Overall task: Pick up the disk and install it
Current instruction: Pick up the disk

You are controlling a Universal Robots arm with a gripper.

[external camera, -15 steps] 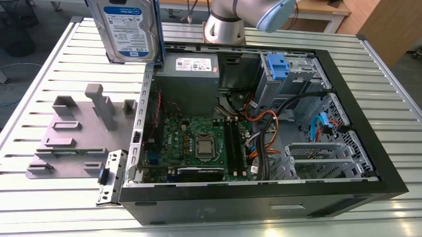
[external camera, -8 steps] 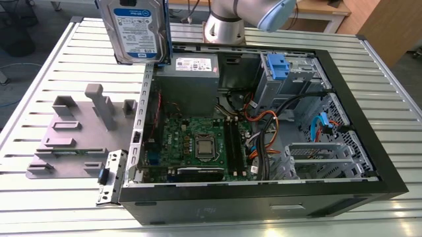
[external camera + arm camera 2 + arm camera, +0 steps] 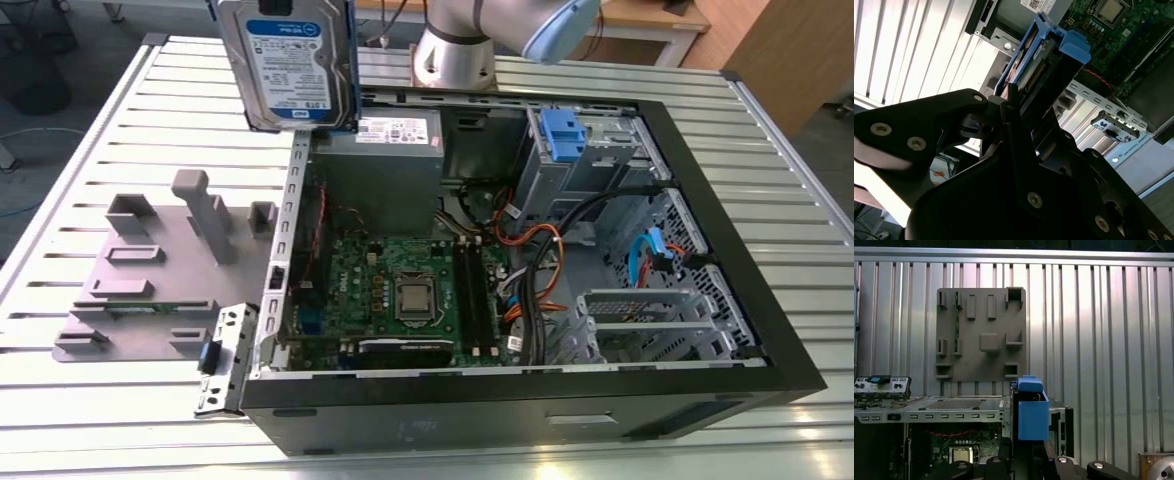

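Exterior view: the flat silver metal disk, with its blue-and-white label and blue plastic bracket, hangs upright in the air. In the second wrist view the robot's black hand is grasping it, fingers clamped on one end. Below the hand, an open black computer case lies on the ribbed metal desk, its green motherboard exposed. A grey metal box with a white sticker sits inside the case, nearest beneath the hand. A grey moulded fixture plate lies beside the case.
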